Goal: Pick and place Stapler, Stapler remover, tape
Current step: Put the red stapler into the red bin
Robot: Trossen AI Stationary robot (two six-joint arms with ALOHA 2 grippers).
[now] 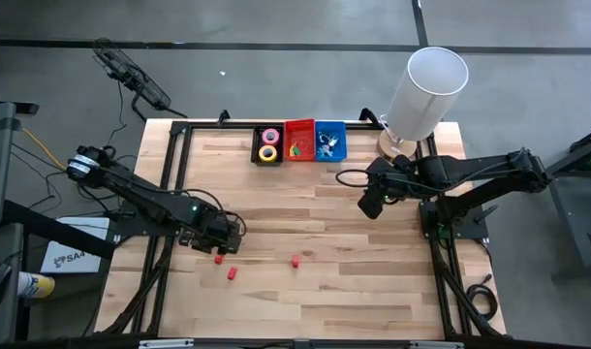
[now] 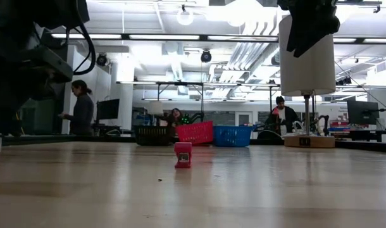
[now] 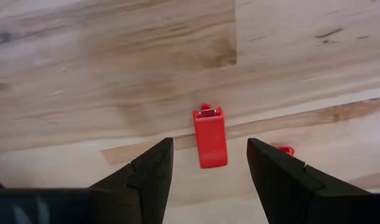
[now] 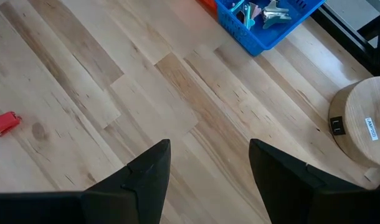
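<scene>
A small red stapler [image 3: 210, 137] lies flat on the wooden table. My left gripper [image 3: 210, 148] is open above it, one finger on each side, touching nothing. In the high view my left gripper [image 1: 225, 240] is at the table's left, just beyond the stapler [image 1: 219, 259]. Two more small red pieces [image 1: 232, 273] [image 1: 295, 260] lie nearby. A pink tape roll [image 1: 270, 136] and a yellow tape roll [image 1: 267, 152] lie in the black bin [image 1: 256, 145]. My right gripper [image 1: 371, 206] is open and empty, raised at the right.
A red bin [image 1: 298, 126] and a blue bin [image 1: 330, 125] holding small items stand beside the black bin at the far edge. A white lamp [image 1: 426, 87] on a round wooden base [image 4: 364, 124] stands at the far right corner. People stand in the room beyond the table.
</scene>
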